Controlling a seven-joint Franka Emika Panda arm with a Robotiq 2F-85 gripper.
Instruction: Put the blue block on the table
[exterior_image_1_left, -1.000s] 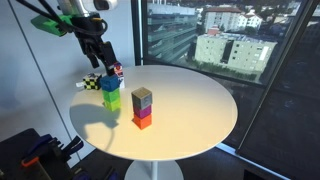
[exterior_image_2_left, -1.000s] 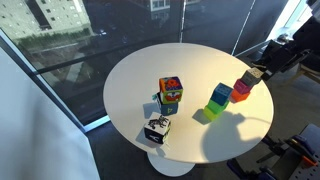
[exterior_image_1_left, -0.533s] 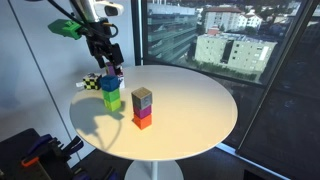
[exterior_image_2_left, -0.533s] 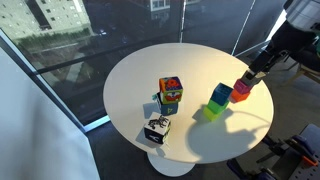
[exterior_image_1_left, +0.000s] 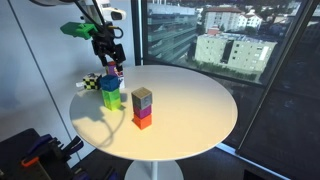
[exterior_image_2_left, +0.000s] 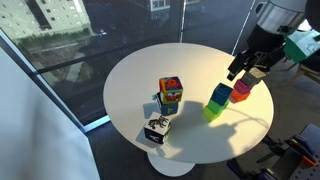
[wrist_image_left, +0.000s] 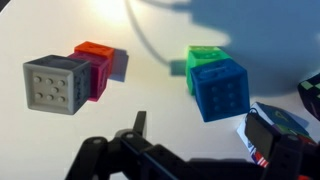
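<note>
Over the last second the arm has been swung slightly lower, while the claw (exterior_image_2_left: 243, 70) is held spread and empty just above the stack. The blue block (exterior_image_1_left: 111, 85) has not been moved: it is seen resting on the green block (exterior_image_1_left: 111, 99), so the pick is judged not yet begun. The round white tabletop (exterior_image_1_left: 190, 100) is set beside a large window (exterior_image_1_left: 225, 40), with bare surface left near the stack.

A green cube (exterior_image_1_left: 111, 100) sits here. Right next to it, a grey cube (exterior_image_1_left: 142, 97) sits on top of a magenta cube (exterior_image_1_left: 142, 120). A black-and-white checked cube (exterior_image_1_left: 92, 83) is behind the green cube.
</note>
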